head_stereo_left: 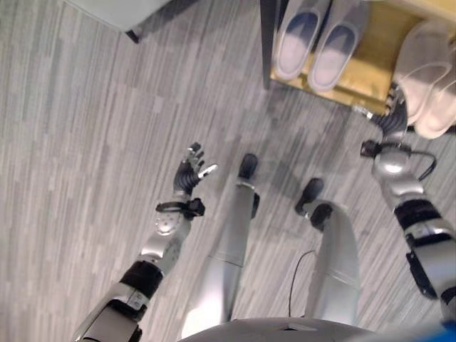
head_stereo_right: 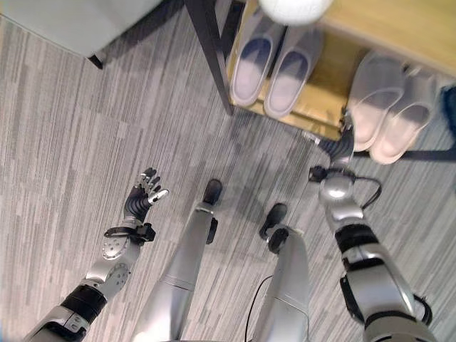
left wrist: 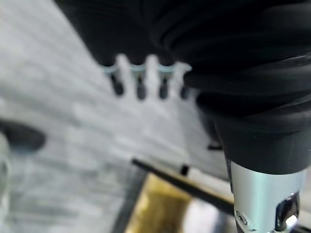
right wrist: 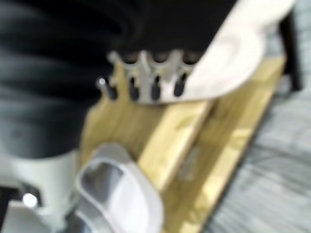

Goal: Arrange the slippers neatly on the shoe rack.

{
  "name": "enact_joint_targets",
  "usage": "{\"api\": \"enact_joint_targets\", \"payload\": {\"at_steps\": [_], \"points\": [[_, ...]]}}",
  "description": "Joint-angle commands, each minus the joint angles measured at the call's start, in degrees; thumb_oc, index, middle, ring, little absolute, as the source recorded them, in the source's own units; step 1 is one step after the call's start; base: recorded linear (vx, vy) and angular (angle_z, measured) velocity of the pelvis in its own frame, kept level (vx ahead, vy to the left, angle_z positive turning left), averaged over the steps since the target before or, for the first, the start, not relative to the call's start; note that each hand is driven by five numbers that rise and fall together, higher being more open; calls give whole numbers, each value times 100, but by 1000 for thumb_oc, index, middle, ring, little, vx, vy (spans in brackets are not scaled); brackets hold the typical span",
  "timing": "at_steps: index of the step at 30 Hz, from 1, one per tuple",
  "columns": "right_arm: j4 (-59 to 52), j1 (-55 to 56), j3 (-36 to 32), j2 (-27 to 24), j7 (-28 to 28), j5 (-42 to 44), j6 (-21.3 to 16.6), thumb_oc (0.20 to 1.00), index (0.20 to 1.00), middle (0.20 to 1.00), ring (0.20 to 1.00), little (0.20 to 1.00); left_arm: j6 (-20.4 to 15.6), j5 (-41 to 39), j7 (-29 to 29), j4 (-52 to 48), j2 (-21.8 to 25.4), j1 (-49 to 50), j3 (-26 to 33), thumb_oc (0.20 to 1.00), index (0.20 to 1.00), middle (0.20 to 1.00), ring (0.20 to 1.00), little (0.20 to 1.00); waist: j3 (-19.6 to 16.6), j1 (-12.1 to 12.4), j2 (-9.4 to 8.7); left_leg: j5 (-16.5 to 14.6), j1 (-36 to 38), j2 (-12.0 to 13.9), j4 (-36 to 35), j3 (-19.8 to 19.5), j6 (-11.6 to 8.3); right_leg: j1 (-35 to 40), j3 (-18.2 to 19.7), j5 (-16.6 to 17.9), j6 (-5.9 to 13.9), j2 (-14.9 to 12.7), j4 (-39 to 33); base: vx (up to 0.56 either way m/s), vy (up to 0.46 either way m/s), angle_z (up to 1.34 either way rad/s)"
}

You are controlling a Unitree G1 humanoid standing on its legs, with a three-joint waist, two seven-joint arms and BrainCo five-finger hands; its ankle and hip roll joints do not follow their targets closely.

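Right eye view: four slippers (head_stereo_right: 251,61) on rack (head_stereo_right: 322,100); right hand (head_stereo_right: 345,144) fingers straight against slipper; left hand (head_stereo_right: 142,196) relaxed.

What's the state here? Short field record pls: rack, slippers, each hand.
rack: wooden shoe rack with a dark frame, on grey floor
grey pair: grey slippers side by side on the shelf
pale pair: pale slippers side by side at the rack's right end
right hand: right hand at the heel of the nearer pale slipper, grip unclear
left hand: left hand open above the floor, holding nothing
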Motion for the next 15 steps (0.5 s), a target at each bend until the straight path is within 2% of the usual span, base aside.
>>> {"api": "enact_joint_targets", "payload": {"at_steps": [1, 4, 7, 9, 10, 12, 14, 15], "points": [[-262, 3, -107, -58, 173, -345, -272, 1000, 1000, 1000, 1000, 1000, -159, 395, -188, -9, -19, 116, 31, 1000, 1000, 1000, 1000, 1000, 115, 102, 123, -37, 425, 409, -680, -59, -25, 891, 111, 212, 409, 179, -624, -50, 5, 11], [-62, 674, 345, 400, 358, -1042, -32, 1000, 1000, 1000, 1000, 1000, -75, 761, -341, 272, -45, 180, -122, 1000, 1000, 1000, 1000, 1000, 77, 123, -23, 110, 1417, 444, -1381, -36, -82, 1913, -91, 460, 429, 259, -1468, -28, -33, -1], [25, 1626, 682, 762, 830, -1361, 111, 1000, 1000, 1000, 1000, 1000, -69, 1456, -441, 324, 69, 319, -349, 1000, 1000, 1000, 1000, 1000, -82, 79, -164, 276, 2632, 504, -2152, -41, -181, 3088, -273, 700, 498, 338, -2300, 63, -44, -1], [142, 1947, 767, 830, 913, -1648, 182, 1000, 1000, 1000, 1000, 1000, -46, 1858, -433, 428, 72, 386, -467, 1000, 1000, 1000, 1000, 1000, -127, 63, -166, 340, 3312, 531, -2515, -100, -169, 3698, -370, 786, 513, 348, -2648, 96, -23, 3], [480, 2178, 728, 945, 967, -1771, 275, 1000, 1000, 1000, 1000, 1000, 16, 2001, -433, 516, 7, 447, -539, 1000, 1000, 1000, 1000, 1000, -167, 0, -128, 556, 3916, 544, -2897, -136, -150, 4304, -519, 1006, 506, 362, -3014, 51, -29, -5], [504, 2344, 723, 996, 993, -1776, 313, 1000, 1000, 1000, 1000, 1000, 35, 2028, -454, 543, -69, 488, -585, 1000, 1000, 1000, 1000, 1000, -188, -35, -127, 607, 4214, 576, -3066, -152, -176, 4586, -570, 1032, 518, 386, -3150, 19, -31, -4], [662, 2739, 868, 1046, 1192, -2198, 412, 1000, 1000, 1000, 1000, 1000, 191, 2132, -593, 657, -260, 590, -605, 1000, 1000, 1000, 1000, 1000, -369, -144, -96, 642, 4962, 653, -3461, -204, -166, 5335, -669, 1032, 516, 492, -3529, 79, -83, -4], [661, 2741, 869, 1045, 1191, -2199, 413, 1000, 1000, 1000, 1000, 1000, 191, 2133, -593, 657, -262, 592, -605, 1000, 1000, 1000, 1000, 1000, -352, -149, -91, 649, 4990, 656, -3477, -211, -167, 5366, -679, 1037, 515, 497, -3545, 50, -84, 4]]}}
